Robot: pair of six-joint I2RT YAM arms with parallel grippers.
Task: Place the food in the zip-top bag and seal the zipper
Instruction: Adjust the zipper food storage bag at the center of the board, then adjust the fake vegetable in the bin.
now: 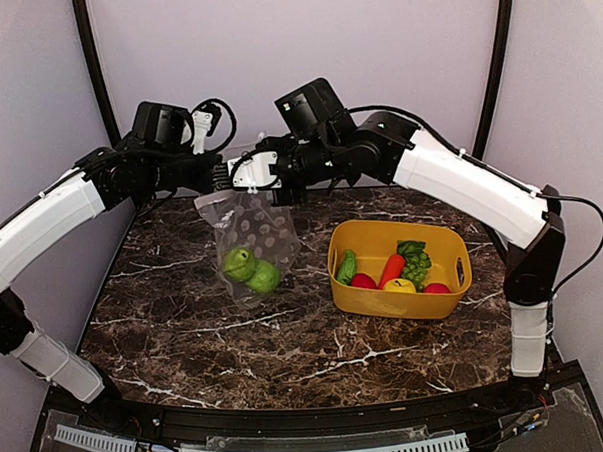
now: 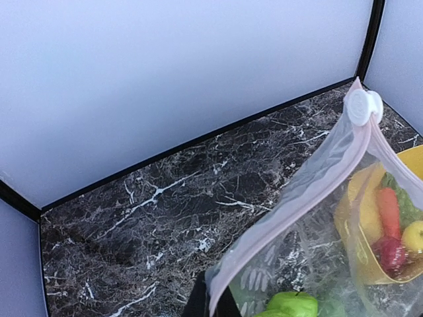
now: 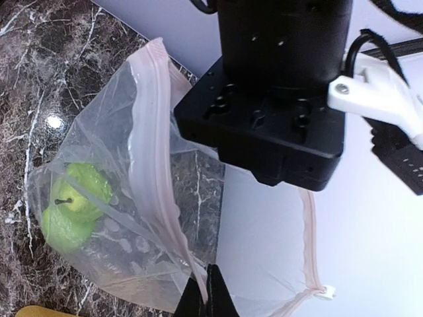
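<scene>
left gripper (image 2: pixel 210 305) clamped narrow on one end of the zipper (image 2: pixel 310 191), fingertips mostly cut off at frame bottom. right gripper (image 3: pixel 207 294) pinched thin on the same strip, tips cropped too. zip-top bag (image 1: pixel 254 228) hangs between them over the rear-left of the marble table (image 1: pixel 186 331); can't tell if its bottom touches. mouth open, slider tab (image 2: pixel 364 105) at far end. two green fruits (image 1: pixel 241 262) inside, blurred by the film. carrot (image 1: pixel 391 269), lemon (image 1: pixel 399 286), cucumber (image 1: pixel 345 267), grape bunch (image 1: pixel 415 261), red balls (image 1: pixel 363 281) sit in the yellow basket (image 1: pixel 405 304)
</scene>
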